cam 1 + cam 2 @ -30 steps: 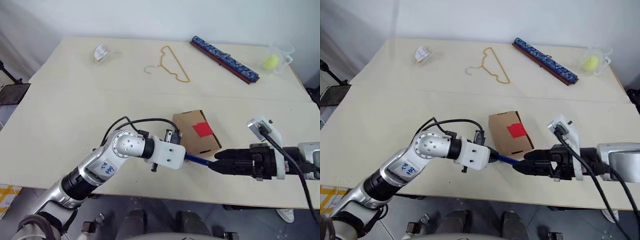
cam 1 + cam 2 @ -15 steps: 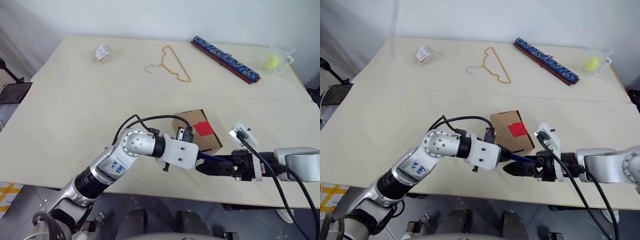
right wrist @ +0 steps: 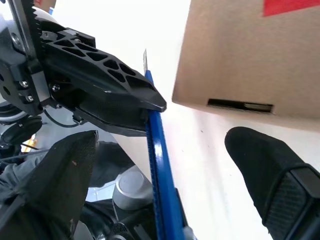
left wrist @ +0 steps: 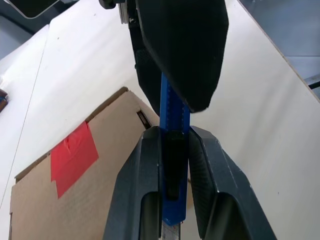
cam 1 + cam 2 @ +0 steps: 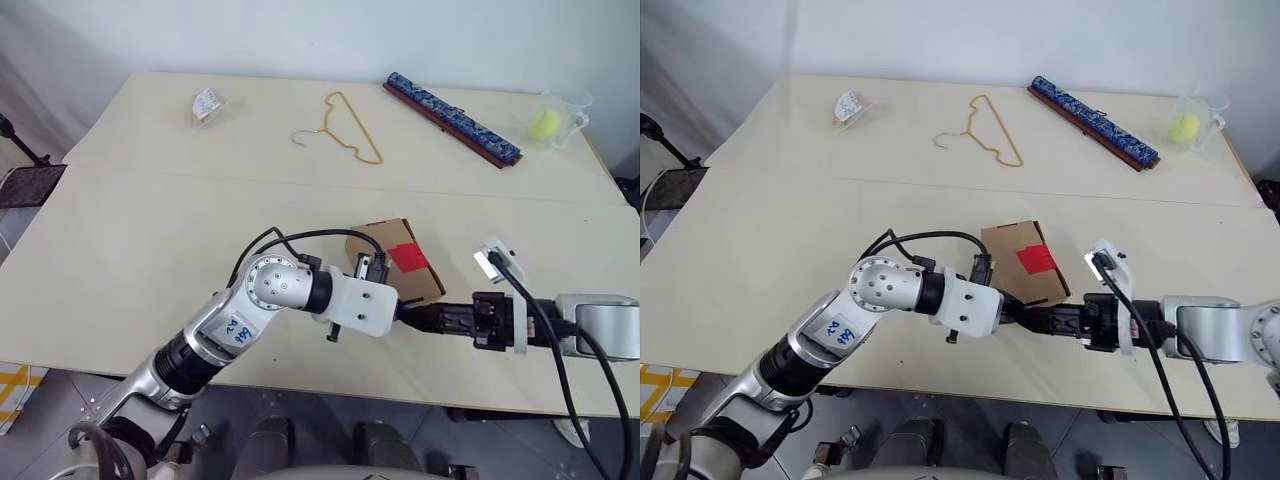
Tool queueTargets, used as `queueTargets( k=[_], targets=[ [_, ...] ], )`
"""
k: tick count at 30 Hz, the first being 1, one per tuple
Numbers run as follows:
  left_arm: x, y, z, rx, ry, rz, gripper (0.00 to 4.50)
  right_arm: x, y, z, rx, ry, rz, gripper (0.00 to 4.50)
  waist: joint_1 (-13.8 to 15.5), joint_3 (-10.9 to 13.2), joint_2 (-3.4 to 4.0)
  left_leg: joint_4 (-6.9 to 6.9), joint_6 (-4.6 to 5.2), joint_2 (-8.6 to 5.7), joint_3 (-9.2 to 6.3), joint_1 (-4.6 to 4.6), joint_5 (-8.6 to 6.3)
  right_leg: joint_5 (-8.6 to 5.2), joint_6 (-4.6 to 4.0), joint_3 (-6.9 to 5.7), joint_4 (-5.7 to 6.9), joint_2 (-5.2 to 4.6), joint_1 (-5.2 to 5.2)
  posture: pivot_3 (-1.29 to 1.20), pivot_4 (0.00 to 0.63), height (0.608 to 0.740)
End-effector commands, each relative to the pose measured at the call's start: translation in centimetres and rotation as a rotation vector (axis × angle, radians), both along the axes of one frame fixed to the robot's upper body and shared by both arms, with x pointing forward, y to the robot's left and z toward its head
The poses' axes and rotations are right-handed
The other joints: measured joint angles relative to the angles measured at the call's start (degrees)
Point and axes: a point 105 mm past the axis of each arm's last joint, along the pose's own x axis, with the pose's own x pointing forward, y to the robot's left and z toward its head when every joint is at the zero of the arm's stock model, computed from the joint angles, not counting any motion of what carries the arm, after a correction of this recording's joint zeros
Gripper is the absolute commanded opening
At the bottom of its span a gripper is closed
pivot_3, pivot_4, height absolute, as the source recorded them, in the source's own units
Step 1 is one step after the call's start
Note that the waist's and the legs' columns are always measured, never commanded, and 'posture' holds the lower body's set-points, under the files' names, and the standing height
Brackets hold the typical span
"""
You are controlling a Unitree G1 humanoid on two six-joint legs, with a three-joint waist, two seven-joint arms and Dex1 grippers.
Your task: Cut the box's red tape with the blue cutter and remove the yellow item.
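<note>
Left gripper (image 4: 174,145) pinches the blue cutter (image 4: 173,107) beside the box (image 5: 396,262); right gripper (image 3: 165,165), jaws spread, straddles the cutter's far end.

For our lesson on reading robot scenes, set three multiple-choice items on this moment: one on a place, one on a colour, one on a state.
1. Where does the gold hanger lie?
A. On the far part of the table
B. Inside the box
C. On the floor

2. What colour is the tape on the box?
A. Green
B. Red
C. White

3. What does the left gripper hold?
A. Nothing
B. The hanger
C. The blue cutter

Answers: 1 A, it lies well beyond the box; 2 B, a red patch sits on top; 3 C, the left wrist view shows both fingers clamping the blue stick, while the right gripper stands open around it.
</note>
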Motion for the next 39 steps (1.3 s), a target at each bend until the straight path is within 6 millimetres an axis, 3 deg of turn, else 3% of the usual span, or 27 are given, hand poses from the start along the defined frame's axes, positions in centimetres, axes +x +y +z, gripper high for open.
queueTargets(
  k=[1,5,8,15,23,29,39],
  targets=[
    [-0.31,-0.3,0.72,-0.027,-0.024,-0.022,0.41,-0.11,-0.48,0.78,0.001,-0.011,-0.002,4.46,0.0,0.0,0.0,0.0,0.0,0.0,0.0,0.0,0.0,0.0,0.0,0.0,0.0,0.0,0.0,0.0,0.15,0.74],
    [-0.22,-0.41,0.72,-0.028,-0.025,-0.02,0.41,-0.21,-0.22,0.62,0.001,-0.008,0.007,4.46,0.0,0.0,0.0,0.0,0.0,0.0,0.0,0.0,0.0,0.0,0.0,0.0,0.01,0.01,0.0,0.0,0.15,0.74],
    [-0.23,-0.4,0.74,-0.029,-0.025,-0.017,0.41,-0.22,-0.08,0.47,0.005,-0.007,0.006,3.9,0.0,0.0,0.0,0.0,0.0,0.0,0.0,0.0,0.0,0.0,0.0,0.0,0.01,0.02,0.0,0.0,0.15,0.74],
    [-0.21,-0.26,0.69,-0.024,-0.023,-0.01,0.41,-0.29,0.15,-0.01,0.009,0.004,0.0,1.51,0.0,0.0,0.0,0.01,0.0,0.0,0.0,0.0,0.0,0.0,0.0,-0.01,0.03,0.03,0.0,0.0,0.15,0.74],
    [-0.35,-0.24,0.47,-0.022,-0.01,-0.008,0.41,0.32,0.07,-0.06,0.015,-0.004,-0.037,1.51,0.0,0.0,0.0,0.02,0.0,0.0,0.0,0.0,0.0,0.0,0.0,-0.01,0.04,0.03,0.0,0.0,0.15,0.74],
    [-0.11,-0.21,0.53,-0.026,-0.015,0.003,0.41,0.12,0.32,-0.22,0.014,0.005,-0.018,0.06,0.0,0.0,0.0,0.02,0.0,0.0,0.0,0.01,0.0,0.0,0.0,-0.01,0.05,0.04,0.0,0.0,0.15,0.74],
    [0.52,-0.27,0.73,-0.039,-0.026,0.024,0.41,-0.14,0.36,0.05,0.025,0.005,0.007,0.08,0.0,0.0,0.0,0.02,0.0,-0.01,0.0,0.01,0.0,0.0,0.0,-0.01,0.05,0.03,0.0,0.0,0.15,0.74]
  ],
)
